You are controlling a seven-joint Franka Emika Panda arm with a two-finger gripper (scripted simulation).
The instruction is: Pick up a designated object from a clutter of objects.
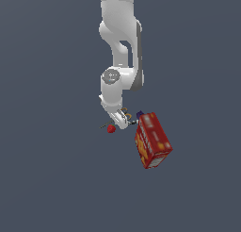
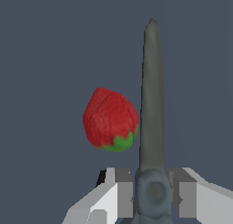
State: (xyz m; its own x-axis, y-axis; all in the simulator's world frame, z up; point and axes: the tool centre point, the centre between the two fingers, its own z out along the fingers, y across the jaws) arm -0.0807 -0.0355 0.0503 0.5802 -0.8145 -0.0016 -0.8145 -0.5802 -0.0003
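Observation:
The scissors (image 2: 152, 104) show a long dark-grey blade and a round pivot, and their blade runs straight out from between my fingers. My gripper (image 2: 154, 193) is shut on the scissors at the pivot, one light-grey finger (image 2: 120, 193) pressed on each side. In the exterior view the gripper (image 1: 123, 120) sits low under the white arm, with the thin blade tip (image 1: 103, 127) poking out toward the exterior view's left. The small red strawberry (image 2: 110, 119) lies just beside the blade, apart from it, and appears as a red dot (image 1: 111, 128) in the exterior view.
A large red box (image 1: 153, 140) with yellow marks lies close by on the exterior view's right of the gripper. A small purple bit (image 1: 140, 114) sits at the box's upper corner. The floor is plain dark grey-blue (image 1: 56, 179).

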